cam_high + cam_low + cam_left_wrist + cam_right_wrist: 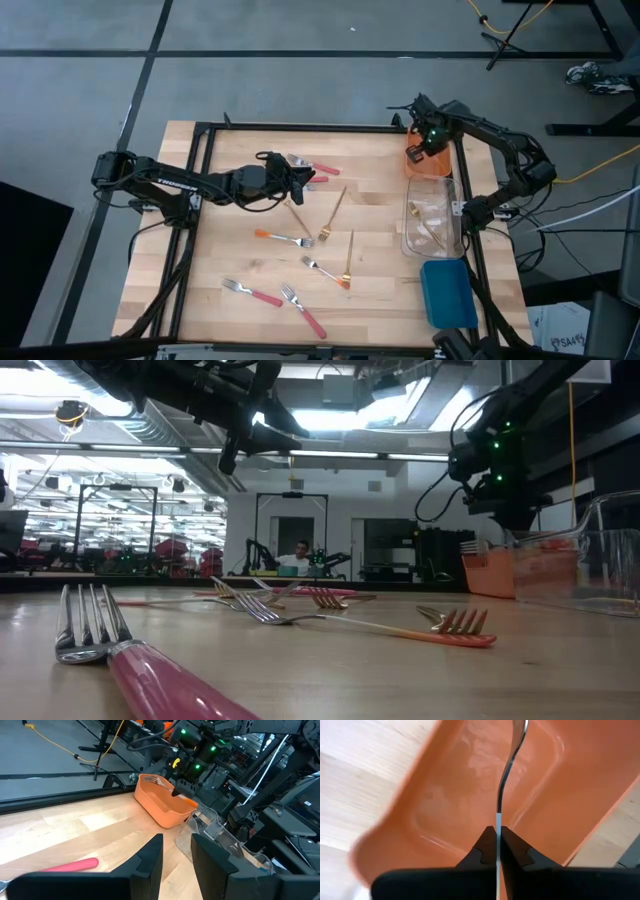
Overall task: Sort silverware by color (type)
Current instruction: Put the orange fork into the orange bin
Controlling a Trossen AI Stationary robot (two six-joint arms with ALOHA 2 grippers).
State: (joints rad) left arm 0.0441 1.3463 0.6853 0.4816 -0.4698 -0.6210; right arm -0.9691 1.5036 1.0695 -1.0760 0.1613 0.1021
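Note:
Several forks lie loose on the wooden table: pink-handled ones (252, 293) (303, 310), orange-handled ones (283, 238) (325, 270) and thin gold ones (333, 215) (349, 258). My right gripper (497, 832) hangs over the orange bin (428, 160) at the far right, shut on a thin silver utensil (507, 765). My left gripper (175, 855) hovers open over the table's far middle, with nothing between its fingers. A pink-handled fork (320, 167) lies just beside it. My right gripper pinches the silver utensil's thin handle (498, 817) between its two fingertips. The fingers come from above and point down. The utensil is held roughly level between them over the orange bin, seen edge-on.
A clear bin (432, 225) with gold pieces in it stands next to the orange one, and a blue bin (447, 293) sits at the near right. A black frame (300, 127) runs round the table. The table's near left has bare wood.

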